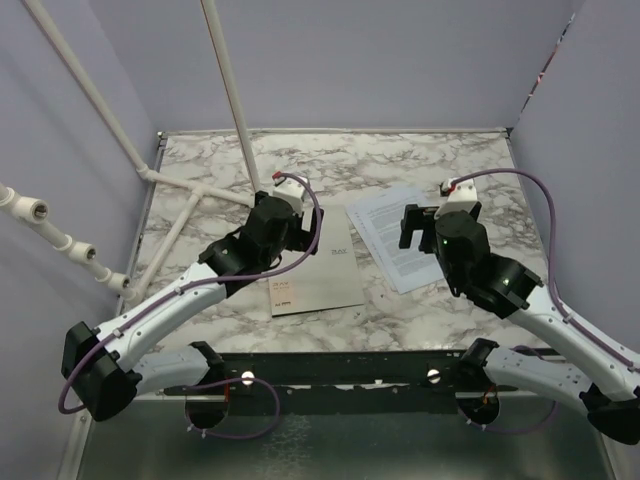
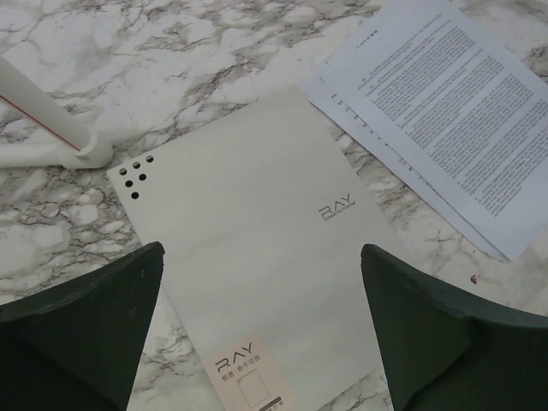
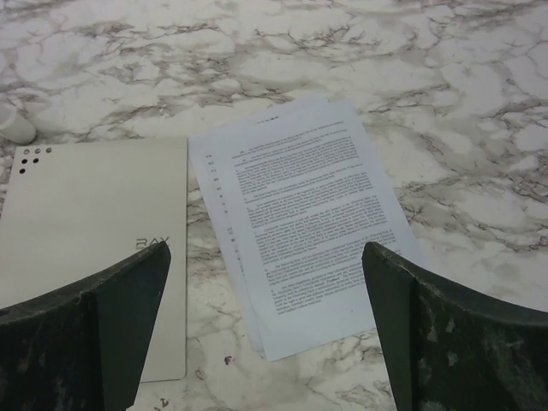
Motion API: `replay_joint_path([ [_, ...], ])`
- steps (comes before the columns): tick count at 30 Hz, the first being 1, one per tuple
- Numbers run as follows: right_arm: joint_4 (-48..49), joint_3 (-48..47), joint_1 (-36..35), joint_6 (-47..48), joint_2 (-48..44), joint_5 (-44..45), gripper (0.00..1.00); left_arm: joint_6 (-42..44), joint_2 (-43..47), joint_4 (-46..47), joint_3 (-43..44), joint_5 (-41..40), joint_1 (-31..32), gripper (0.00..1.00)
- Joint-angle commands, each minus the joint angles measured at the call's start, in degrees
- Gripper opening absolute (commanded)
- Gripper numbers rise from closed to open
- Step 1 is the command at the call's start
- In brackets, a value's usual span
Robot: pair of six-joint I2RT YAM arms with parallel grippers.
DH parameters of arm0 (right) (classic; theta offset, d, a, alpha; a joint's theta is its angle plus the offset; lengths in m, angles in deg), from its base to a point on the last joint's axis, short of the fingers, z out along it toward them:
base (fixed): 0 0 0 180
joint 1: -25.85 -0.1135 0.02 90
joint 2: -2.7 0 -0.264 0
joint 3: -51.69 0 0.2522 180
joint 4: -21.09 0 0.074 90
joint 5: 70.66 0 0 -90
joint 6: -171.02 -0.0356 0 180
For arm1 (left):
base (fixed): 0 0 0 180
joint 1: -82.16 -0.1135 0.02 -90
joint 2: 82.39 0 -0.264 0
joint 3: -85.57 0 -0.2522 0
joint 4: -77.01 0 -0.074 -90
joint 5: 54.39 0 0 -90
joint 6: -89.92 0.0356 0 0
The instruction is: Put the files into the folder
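Folder (image 1: 325, 270) long axis near-far; files (image 1: 385, 235) diag.

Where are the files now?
In the top view, the files lie flat on the marble table, right of the closed folder, under the right pincer.

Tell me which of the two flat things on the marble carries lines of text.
The files: the white sheets lying to the right of the folder, covered in lines of black print. The folder is grey and nearly blank.

Closed grey folder (image 1: 316, 268) beside files (image 1: 392, 228)
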Motion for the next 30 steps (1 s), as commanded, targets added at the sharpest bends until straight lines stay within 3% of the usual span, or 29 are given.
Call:
replay_joint_path([
  [1,-2.59,-2.8,-0.11,-0.29,1.64,1.15,1.0,-1.88,3.13,-3.46,2.14,-7.67,0.33,0.99],
  [10,-5.92,-2.15,-0.06,0.98,0.56,-1.39,1.0,-8.74,5.88,-8.19,-0.28,-13.46,0.34,0.99],
  [16,-6.61,-2.0,-0.06,0.86,1.85,-8.28,1.0,-13.49,4.95,-11.0,-2.47,-17.86,-0.15,0.99],
  [30,1.01,0.34,-0.05,-5.11,19.5,-28.19,1.0,-20.65,-1.51,-7.68,-8.63,-8.33,-13.36,0.99],
])
